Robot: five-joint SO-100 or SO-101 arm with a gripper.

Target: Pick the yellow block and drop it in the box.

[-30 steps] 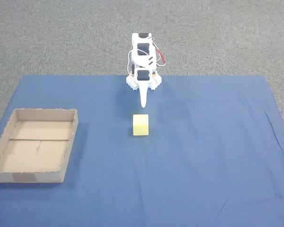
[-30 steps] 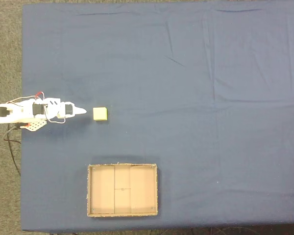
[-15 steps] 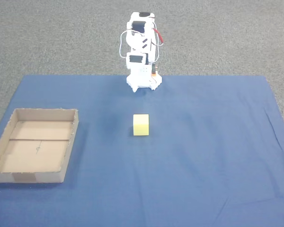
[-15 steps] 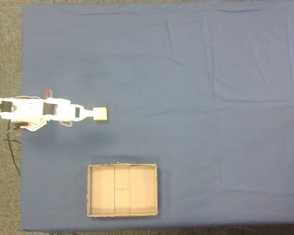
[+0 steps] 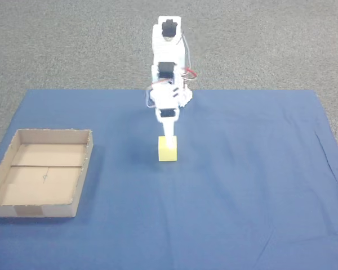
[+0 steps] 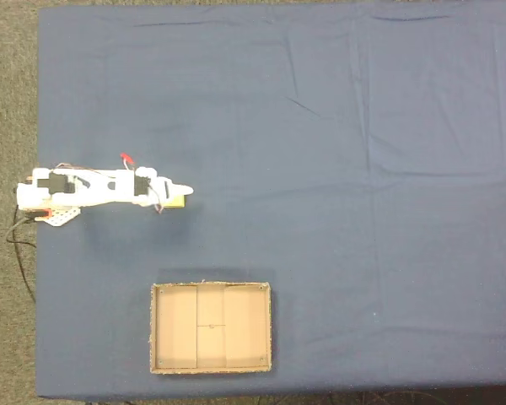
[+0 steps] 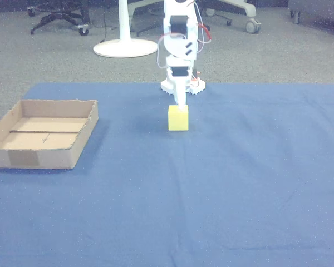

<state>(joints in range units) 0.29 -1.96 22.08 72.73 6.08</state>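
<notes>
The white arm [image 5: 168, 62] reaches forward from the far edge of the blue cloth [image 5: 242, 185], and its gripper [image 5: 168, 135] points down right over the yellow block [image 5: 168, 152]. In a fixed view from above, the gripper [image 6: 182, 189] covers most of the yellow block [image 6: 179, 202], leaving a thin strip of yellow showing. In the other view the gripper [image 7: 180, 105] meets the top of the yellow block [image 7: 178, 119]. Whether the jaws are open or closed cannot be told at this size. The block sits on the cloth near the middle, well apart from the box [image 5: 79, 185], the cardboard tray at the left in the front fixed view.
</notes>
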